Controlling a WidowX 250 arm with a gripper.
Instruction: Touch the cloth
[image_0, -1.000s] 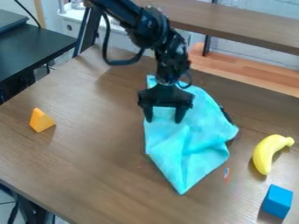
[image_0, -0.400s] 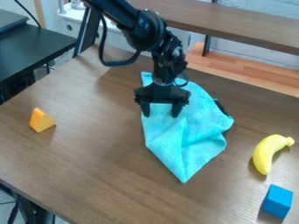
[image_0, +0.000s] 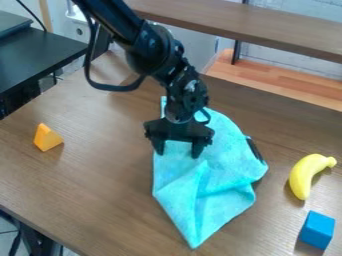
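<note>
Turquoise cloth (image_0: 224, 172) — shifted nearer the camera; gripper (image_0: 178, 154) too — fingers wide apart.

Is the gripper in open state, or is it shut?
The gripper is open: its two fingers stand apart, and the cloth shows between them.

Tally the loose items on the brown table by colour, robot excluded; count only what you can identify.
Turquoise: 1, the cloth
Yellow: 1, the banana
Blue: 1, the block
Orange: 1, the wedge
Total: 4
</note>
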